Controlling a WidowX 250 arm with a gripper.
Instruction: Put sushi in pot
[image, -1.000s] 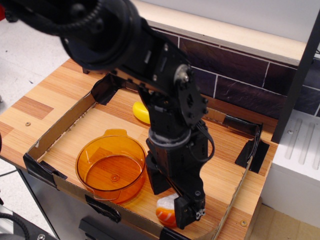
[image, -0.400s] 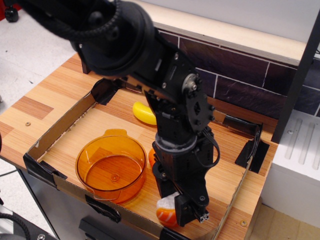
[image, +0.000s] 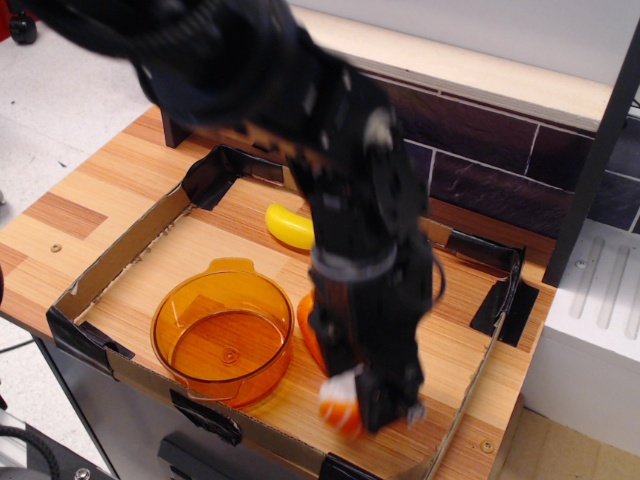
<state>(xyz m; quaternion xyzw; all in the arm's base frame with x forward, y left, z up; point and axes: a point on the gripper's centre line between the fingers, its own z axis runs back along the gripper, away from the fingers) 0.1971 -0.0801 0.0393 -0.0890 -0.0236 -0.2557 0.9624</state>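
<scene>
**Sushi could slip short of the pot**

My black gripper (image: 350, 400) is blurry at bottom centre, fingers clamped on the white-and-orange toy sushi wedge (image: 340, 405). The grip looks shallow, so it might drop before the translucent amber round pot (image: 222, 335) at lower left. Wooden tabletop (image: 80, 190), low cardboard walls (image: 120, 255), dark tiles behind.

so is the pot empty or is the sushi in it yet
Empty. The pot shows only its bare amber floor. The sushi is outside it, near the tray's front edge at the gripper, which is too blurred to judge.
</scene>
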